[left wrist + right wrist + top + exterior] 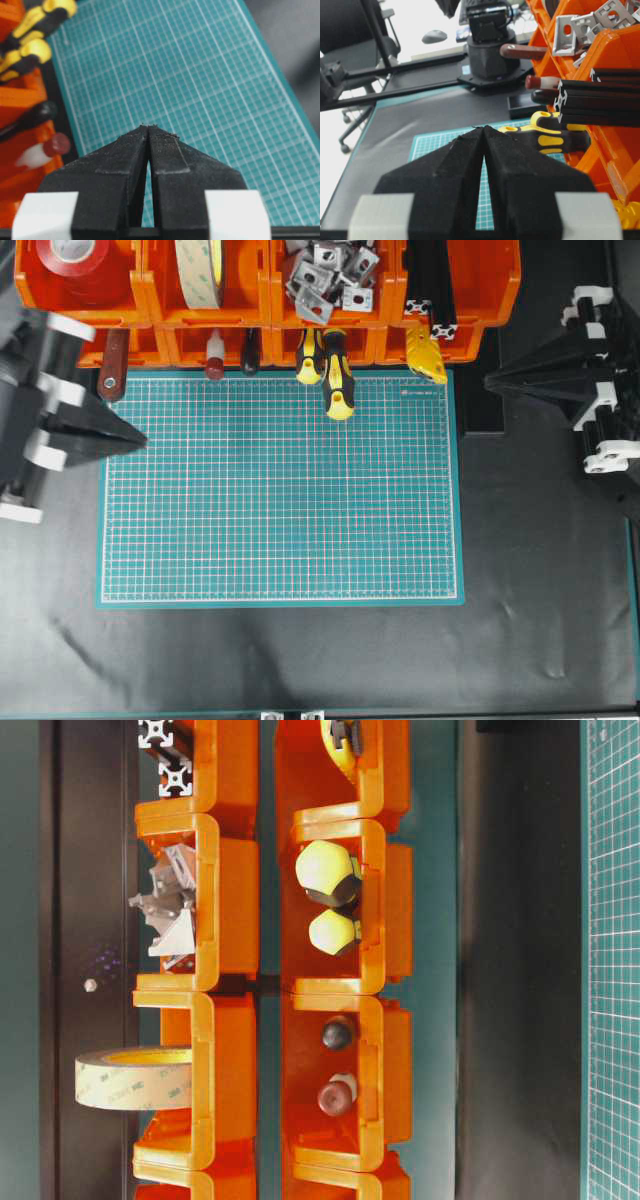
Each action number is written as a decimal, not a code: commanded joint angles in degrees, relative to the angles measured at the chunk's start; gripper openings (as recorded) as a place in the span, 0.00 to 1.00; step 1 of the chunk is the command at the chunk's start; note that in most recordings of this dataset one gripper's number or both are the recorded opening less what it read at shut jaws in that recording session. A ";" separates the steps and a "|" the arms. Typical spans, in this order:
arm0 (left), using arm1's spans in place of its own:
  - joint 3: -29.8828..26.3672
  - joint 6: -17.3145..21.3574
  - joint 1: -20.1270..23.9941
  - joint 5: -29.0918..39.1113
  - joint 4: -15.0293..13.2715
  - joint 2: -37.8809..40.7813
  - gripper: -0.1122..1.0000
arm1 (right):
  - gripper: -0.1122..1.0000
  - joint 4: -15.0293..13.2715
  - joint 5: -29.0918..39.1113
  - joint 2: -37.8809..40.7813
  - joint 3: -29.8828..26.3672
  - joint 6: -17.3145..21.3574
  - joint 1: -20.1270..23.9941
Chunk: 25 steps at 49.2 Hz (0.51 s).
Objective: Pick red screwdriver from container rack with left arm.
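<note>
The red screwdriver (214, 356) lies handle-out in a front bin of the orange container rack (148, 300), its dark red cap pointing at the mat. The cap and white band also show in the table-level view (335, 1097) and at the left edge of the left wrist view (56, 145). My left gripper (140, 440) hovers over the mat's left edge, below and left of the screwdriver, apart from it. Its jaws are shut with nothing between them (148, 127). My right gripper (488, 383) rests at the far right, also shut and empty (483, 128).
A green cutting mat (280, 490) covers the table's middle. Two yellow-and-black screwdrivers (337, 380) and a red-brown flat handle (113, 365) stick out of neighbouring bins, a black-handled tool out of the red screwdriver's bin. The back bins hold tape rolls (200, 270), metal brackets (325, 275) and black profiles (432, 285).
</note>
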 commanded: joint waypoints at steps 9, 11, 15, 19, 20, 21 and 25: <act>-8.61 -0.09 -2.37 5.89 8.70 10.46 0.10 | 0.11 0.18 -0.79 0.26 -0.70 0.09 -0.62; -10.11 -0.62 -3.52 8.35 12.66 12.30 0.10 | 0.11 0.26 -0.70 0.26 -0.70 0.09 -0.62; -13.01 -4.75 -6.42 14.94 23.29 15.29 0.10 | 0.11 0.18 -0.62 0.26 -0.70 0.09 -0.62; -14.77 -15.64 -10.20 20.92 36.91 17.84 0.10 | 0.11 0.18 -0.62 0.26 -0.70 0.09 -0.53; -14.77 -18.63 -10.99 22.06 39.73 18.28 0.10 | 0.10 0.18 -0.62 0.26 -0.70 0.09 -0.53; -14.59 -21.71 -11.78 23.20 42.63 18.54 0.10 | 0.11 0.26 -0.62 0.26 -0.70 0.09 -0.44; -12.66 -32.52 -14.59 26.37 51.15 19.60 0.10 | 0.10 0.18 -0.53 0.26 -0.70 0.09 -0.26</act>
